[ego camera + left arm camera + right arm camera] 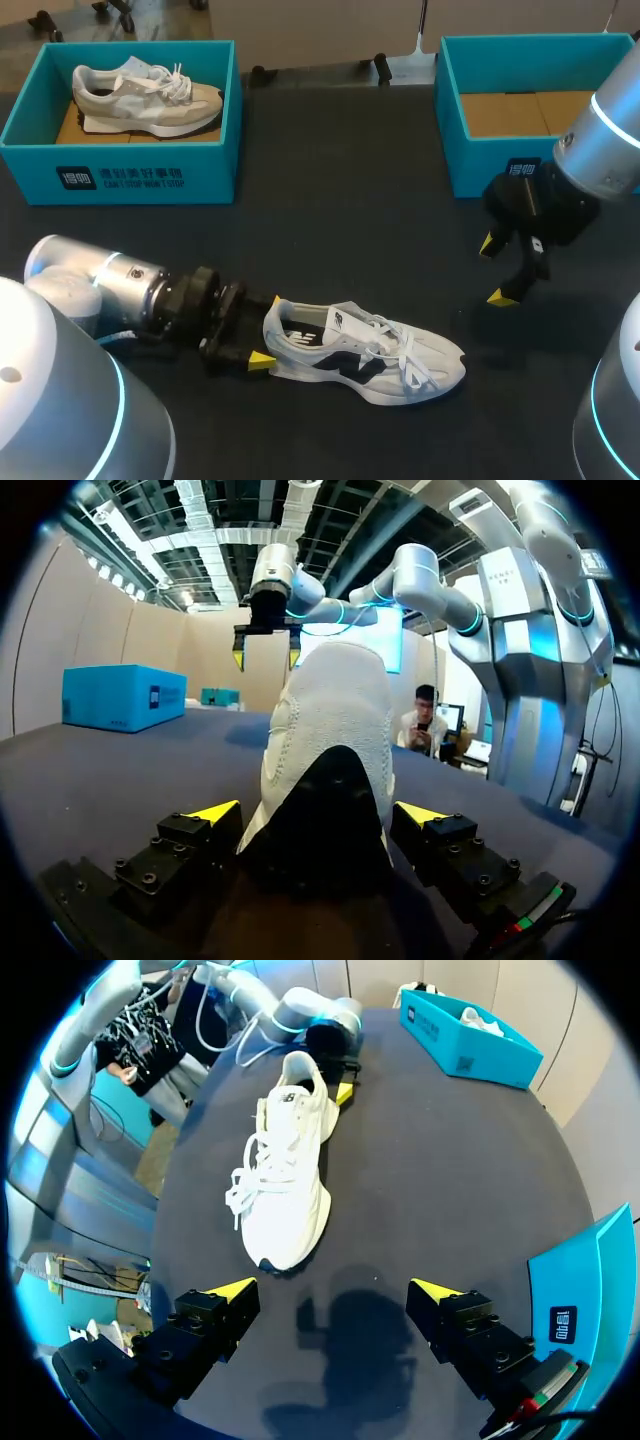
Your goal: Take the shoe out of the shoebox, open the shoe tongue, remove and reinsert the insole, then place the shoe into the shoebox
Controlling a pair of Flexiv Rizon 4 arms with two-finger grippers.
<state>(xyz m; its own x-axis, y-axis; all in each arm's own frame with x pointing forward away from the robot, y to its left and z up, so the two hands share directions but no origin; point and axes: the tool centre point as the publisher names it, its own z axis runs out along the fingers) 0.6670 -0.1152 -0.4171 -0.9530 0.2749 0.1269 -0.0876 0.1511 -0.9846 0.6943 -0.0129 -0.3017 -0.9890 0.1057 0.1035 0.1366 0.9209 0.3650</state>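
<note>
On the dark tabletop (340, 200), the white shoe (365, 352) lies on its sole, its heel between the spread fingers of the left hand (318, 813). The right hand (497, 270) hangs spread beside the empty shoebox (455, 150). An off-centre squeeze could skid the shoe sideways rather than pin it.

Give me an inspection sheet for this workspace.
Surface: dark table, no marks seen.
Job's things: white shoe upright on the table; left shoebox holds a beige shoe; right shoebox holds nothing.
Clutter: nothing seen.
Grippers: left gripper at the white shoe's heel, grip unclear; right gripper open, beyond the toe.
Cables: white cables hang in loops by the robot's arm.
Surroundings: a person near the table.
</note>
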